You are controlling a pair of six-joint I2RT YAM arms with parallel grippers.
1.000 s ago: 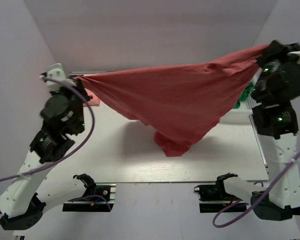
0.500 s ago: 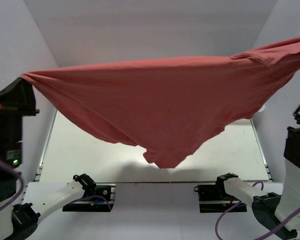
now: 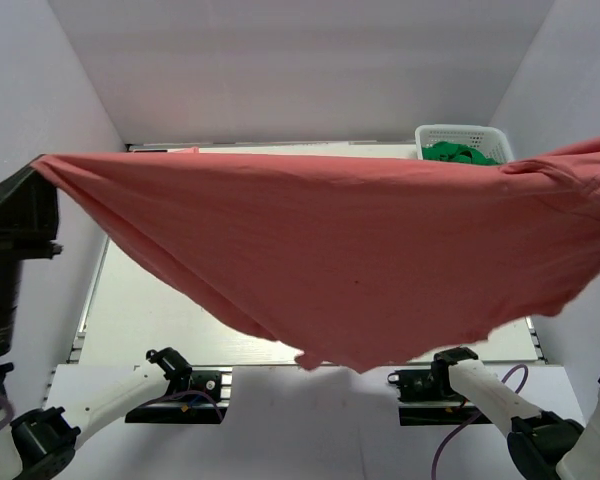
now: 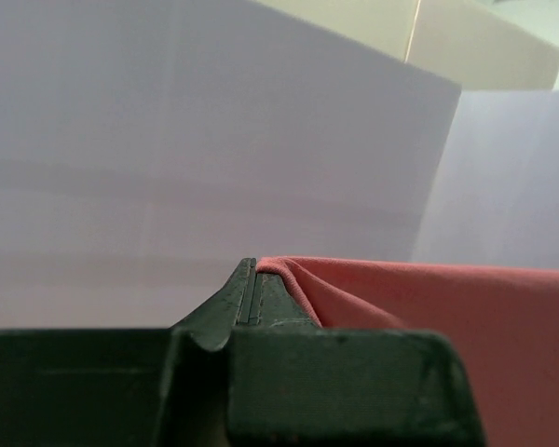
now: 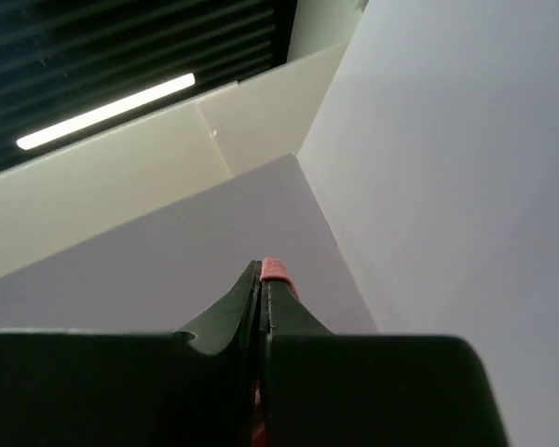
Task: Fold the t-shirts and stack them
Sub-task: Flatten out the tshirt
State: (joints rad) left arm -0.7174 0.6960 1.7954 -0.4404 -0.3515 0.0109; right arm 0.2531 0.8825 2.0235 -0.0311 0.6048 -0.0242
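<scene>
The red shirt (image 3: 350, 270) hung spread in the air above the tabletop (image 3: 140, 305), stretched between both tools. The left tool (image 4: 253, 279) was clamped on one edge of it, and the right tool (image 5: 263, 275) was clamped on the opposite edge. A basket (image 3: 460, 133) holding green cloth (image 3: 450, 153) stood at the tabletop's far right corner.

The brick-red t-shirt (image 3: 330, 260) is soft, matt cloth, with a rolled hem showing beside the left claw (image 4: 252, 279). That and the right claw (image 5: 261, 277) look like dark, matt plastic. The desk (image 3: 130, 300) is smooth and white with a faint sheen. The basket (image 3: 460, 133) at its far right corner is white plastic lattice.
</scene>
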